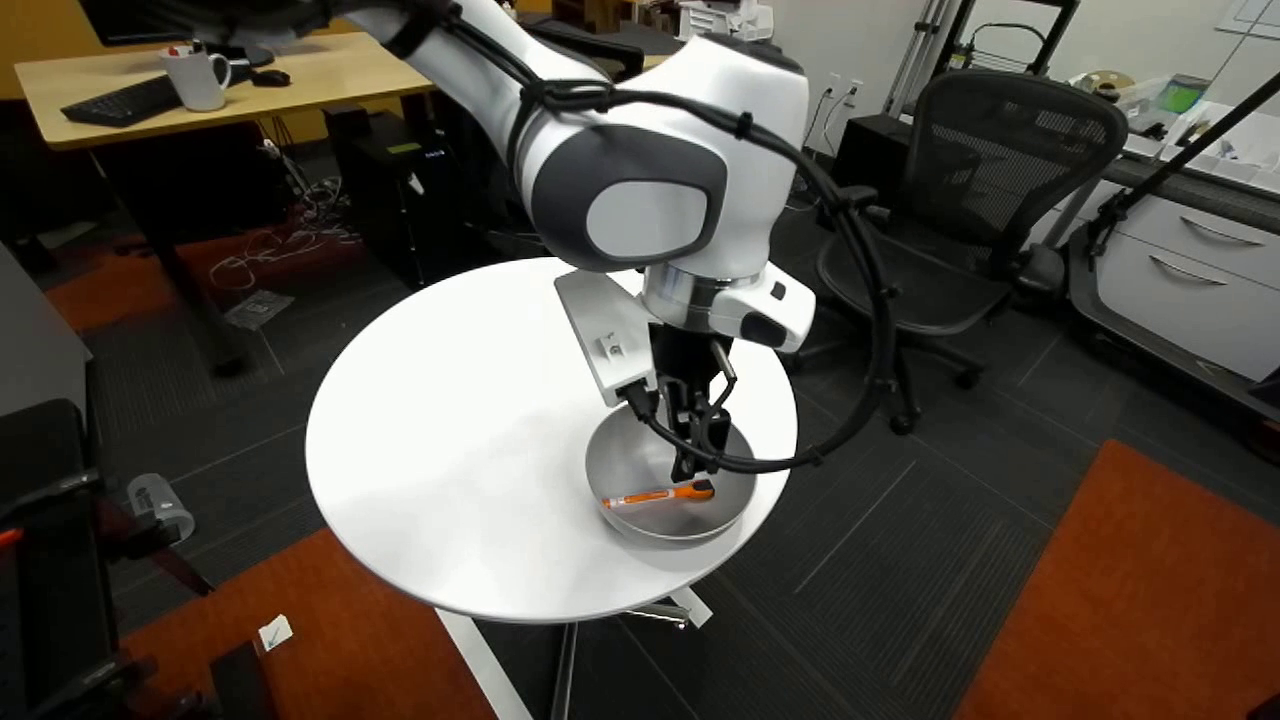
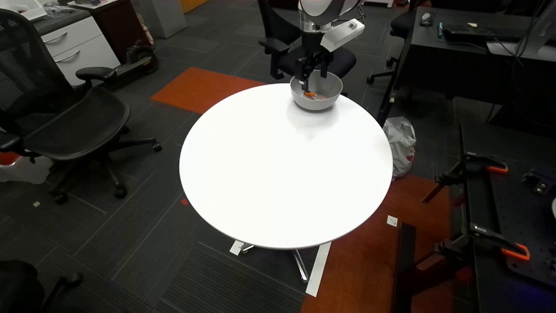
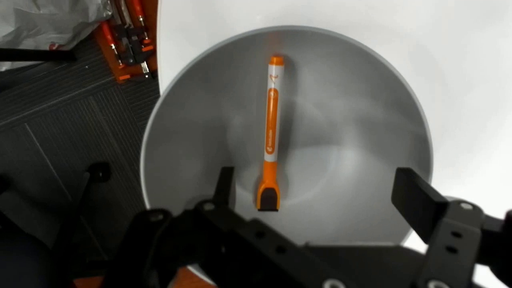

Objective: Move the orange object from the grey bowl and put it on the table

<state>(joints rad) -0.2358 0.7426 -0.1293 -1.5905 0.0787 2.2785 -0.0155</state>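
Observation:
The orange object is a marker-like stick with a white and orange body and a dark, wider end. It lies inside the grey bowl and shows in the wrist view [image 3: 271, 128] and in both exterior views [image 1: 655, 495] [image 2: 309, 94]. The grey bowl [image 3: 344, 84] stands near the edge of the round white table [image 1: 450, 430]; it also shows in both exterior views [image 1: 622, 450] [image 2: 315, 104]. My gripper [image 3: 316, 170] is open and empty, pointing down over the bowl. In the wrist view the object's dark end is between the fingers, closer to the left finger.
The bowl's rim surrounds the gripper. A black office chair [image 1: 980, 200] stands beside the table. A grey plastic bag [image 2: 399, 143] and a black bench with orange-tipped clamps [image 2: 517, 252] are near the table. A wooden desk [image 1: 330, 75] is farther back.

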